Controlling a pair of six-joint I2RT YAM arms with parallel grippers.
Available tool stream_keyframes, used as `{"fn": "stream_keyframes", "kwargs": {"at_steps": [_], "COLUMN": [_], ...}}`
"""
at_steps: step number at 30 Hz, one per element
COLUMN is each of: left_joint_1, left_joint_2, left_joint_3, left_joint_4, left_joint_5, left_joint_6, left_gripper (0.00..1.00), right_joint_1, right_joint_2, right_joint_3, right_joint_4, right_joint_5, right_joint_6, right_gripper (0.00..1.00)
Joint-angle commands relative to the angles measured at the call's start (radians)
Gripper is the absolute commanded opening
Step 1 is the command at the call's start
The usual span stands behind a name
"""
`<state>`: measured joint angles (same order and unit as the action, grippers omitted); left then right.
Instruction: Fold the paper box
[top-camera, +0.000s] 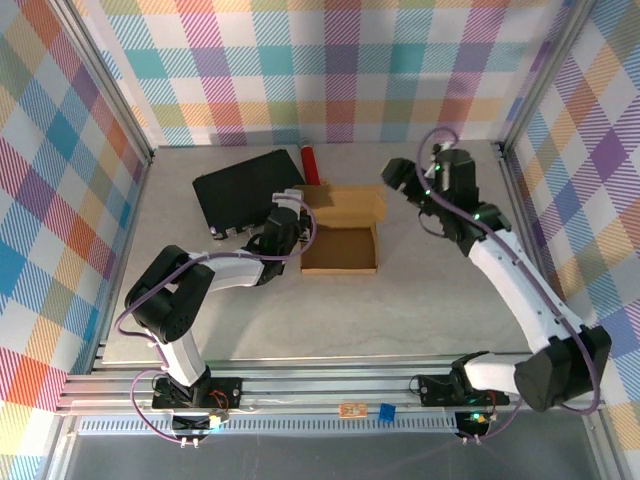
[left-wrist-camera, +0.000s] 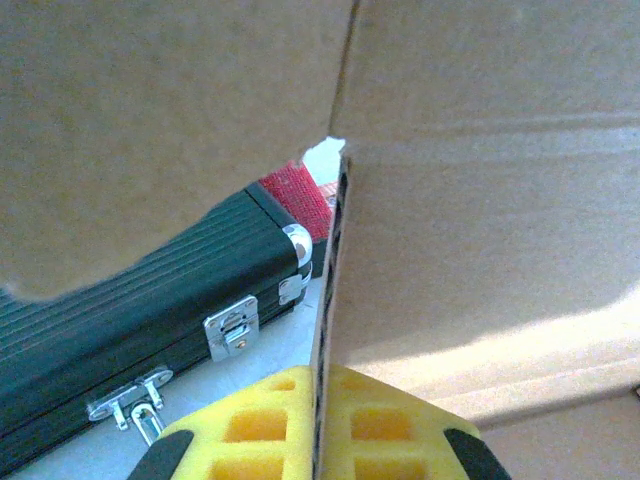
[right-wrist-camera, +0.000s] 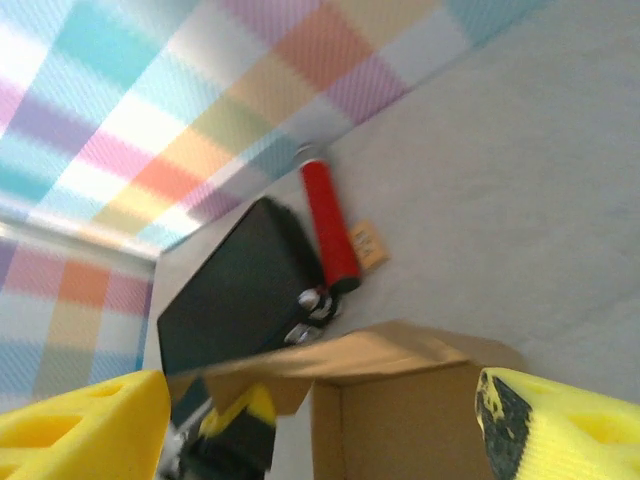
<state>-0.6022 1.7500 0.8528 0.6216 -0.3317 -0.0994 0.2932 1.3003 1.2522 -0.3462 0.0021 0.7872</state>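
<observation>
**Grey tabletop, plaid walls: box half-formed, left wall pinched**

Paper box (top-camera: 340, 250) sits mid-table, just beside the black case (top-camera: 245, 190) and near the red cylinder (top-camera: 308, 162). Left gripper (top-camera: 288, 225) straddles its left side wall; in the wrist view the yellow pads (left-wrist-camera: 260, 425) are clamped on the cardboard edge. Right gripper (top-camera: 402, 178) hovers over the far right corner, jaws wide apart, holding nothing. My judgement: pin the left wall upright and bring the right onto the far flap. Press along the crease, not mid-panel, so the board doesn't buckle.
</observation>
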Motion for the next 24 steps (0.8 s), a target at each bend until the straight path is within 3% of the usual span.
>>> {"fn": "stream_keyframes", "kwargs": {"at_steps": [1, 6, 11, 13, 24], "left_joint_1": [-0.018, -0.034, -0.048, -0.051, -0.082], "left_joint_2": [-0.004, 0.013, 0.025, 0.025, 0.041], "left_joint_3": [-0.036, -0.043, -0.04, -0.037, -0.006], "left_joint_4": [0.041, 0.065, 0.083, 0.083, 0.065], "left_joint_5": [0.006, -0.006, -0.024, -0.032, -0.068], "left_joint_6": [0.007, 0.003, -0.007, -0.01, -0.031], "left_gripper": [0.0, 0.0, 0.0, 0.0, 0.0], "right_joint_1": [-0.134, -0.216, -0.217, -0.216, -0.186], "right_joint_2": [0.129, 0.418, 0.627, 0.685, 0.55], "right_joint_3": [0.086, 0.299, 0.466, 0.538, 0.272], "right_joint_4": [-0.137, -0.259, -0.26, -0.337, -0.323], "right_joint_5": [-0.157, -0.394, -0.505, -0.531, -0.574], "right_joint_6": [0.236, 0.327, 0.38, 0.381, 0.539], "right_gripper": [0.78, 0.62, 0.55, 0.52, 0.53]}}
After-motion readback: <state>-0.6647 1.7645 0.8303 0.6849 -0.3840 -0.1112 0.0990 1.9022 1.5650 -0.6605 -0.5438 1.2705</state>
